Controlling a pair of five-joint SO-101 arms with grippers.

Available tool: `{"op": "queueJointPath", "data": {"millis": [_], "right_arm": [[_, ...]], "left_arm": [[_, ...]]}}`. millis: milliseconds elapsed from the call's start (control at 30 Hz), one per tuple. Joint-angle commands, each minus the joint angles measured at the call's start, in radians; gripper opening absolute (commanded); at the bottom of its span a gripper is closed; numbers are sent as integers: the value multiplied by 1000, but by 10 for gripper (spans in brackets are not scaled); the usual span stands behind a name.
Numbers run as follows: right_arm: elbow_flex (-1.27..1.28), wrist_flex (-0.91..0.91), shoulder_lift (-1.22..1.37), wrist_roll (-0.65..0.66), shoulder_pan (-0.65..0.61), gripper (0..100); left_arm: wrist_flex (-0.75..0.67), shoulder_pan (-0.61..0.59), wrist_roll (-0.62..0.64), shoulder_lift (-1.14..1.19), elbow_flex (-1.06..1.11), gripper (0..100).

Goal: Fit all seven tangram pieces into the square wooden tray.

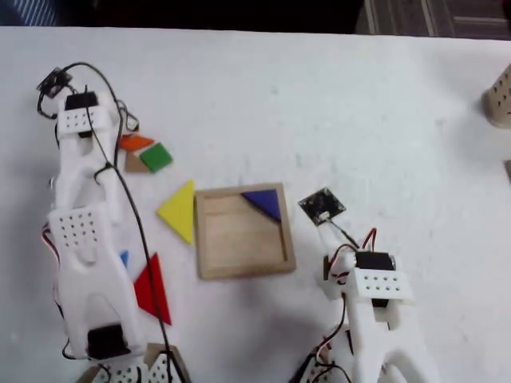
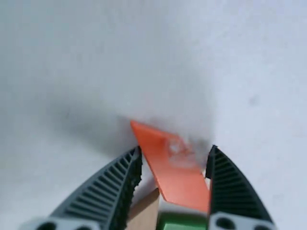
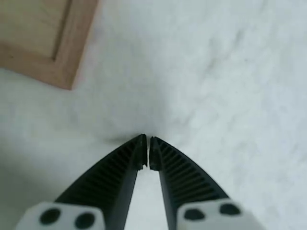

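The square wooden tray lies mid-table with a dark blue triangle in its far right corner. An orange piece sits between the fingers of my left gripper, and both pads touch its edges. It lies next to a green square and a brown piece. A yellow triangle lies just left of the tray, with a red triangle nearer the front. A light blue piece peeks from under the left arm. My right gripper is shut and empty over bare table, beside a corner of the tray.
A beige perforated object stands at the right edge. The left arm's black cable trails across the pieces on the left. The middle of the far half of the white table is open room.
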Motion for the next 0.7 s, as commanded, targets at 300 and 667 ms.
{"op": "queueJointPath", "data": {"millis": [300, 667], "right_arm": [[-3, -15, -36, 11, -13, 18], [-3, -15, -36, 11, -13, 18]], "left_arm": [[239, 39, -160, 134, -330, 48], [488, 59, -180, 136, -635, 22]]}}
